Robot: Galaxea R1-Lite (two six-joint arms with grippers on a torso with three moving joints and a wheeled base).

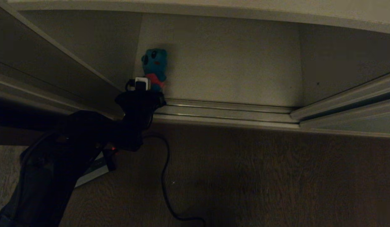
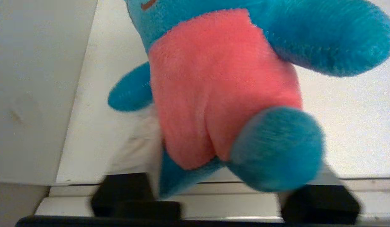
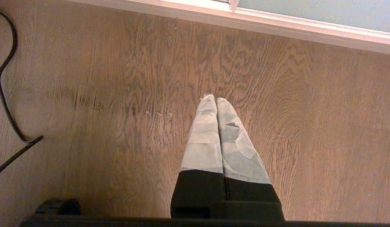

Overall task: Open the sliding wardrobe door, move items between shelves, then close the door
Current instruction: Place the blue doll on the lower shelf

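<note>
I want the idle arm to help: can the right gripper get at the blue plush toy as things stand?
Probably not: the right gripper hangs shut over bare floor, while the blue plush toy sits on the shelf at the left gripper.

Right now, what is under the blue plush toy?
The blue plush toy stands on the off-white shelf, close to the left side wall. The left hand is in front of it, hiding its feet in the head view.

Blue plush toy (image 2: pixel 277 41) with red belly, off-white shelf (image 2: pixel 356 126), brown wood-grain floor (image 3: pixel 308 126).
</note>
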